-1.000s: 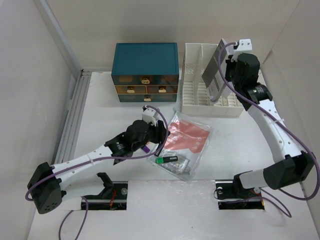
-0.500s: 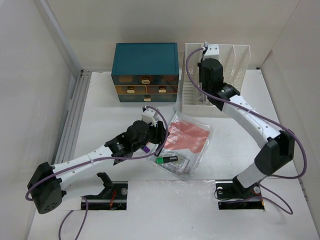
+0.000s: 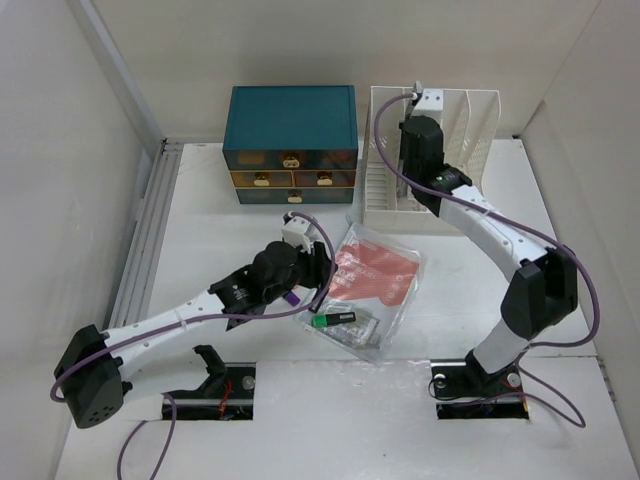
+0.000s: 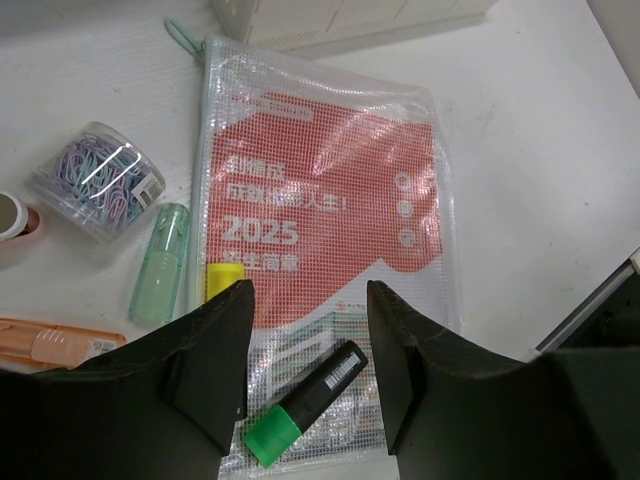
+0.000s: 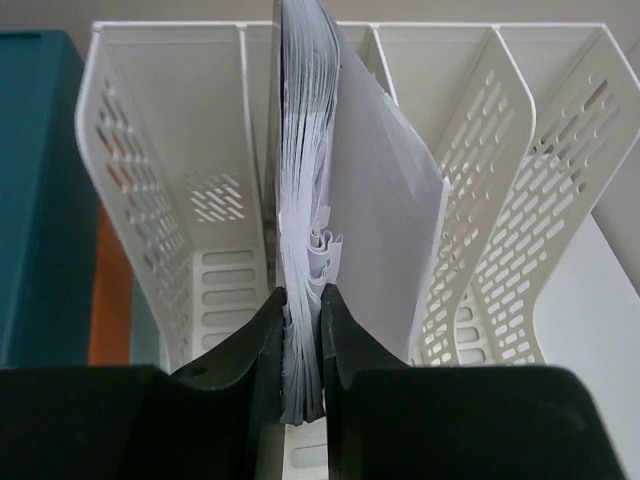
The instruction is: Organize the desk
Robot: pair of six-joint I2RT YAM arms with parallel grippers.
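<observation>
The white desk carries a clear mesh pouch with a red booklet inside. A black marker with a green cap lies on the pouch's near end. My left gripper hovers over the pouch's left edge. In the left wrist view it is open, with the marker between the jaws and below them. My right gripper is at the white file rack. In the right wrist view it is shut on a stack of papers standing upright in a rack slot.
A teal drawer cabinet stands left of the rack. Left of the pouch lie a jar of paper clips, a pale green tube, a yellow highlighter, an orange item and a tape roll.
My right gripper has carried the papers from the rack's right end leftward and down into a slot left of the middle. The left arm has not moved.
</observation>
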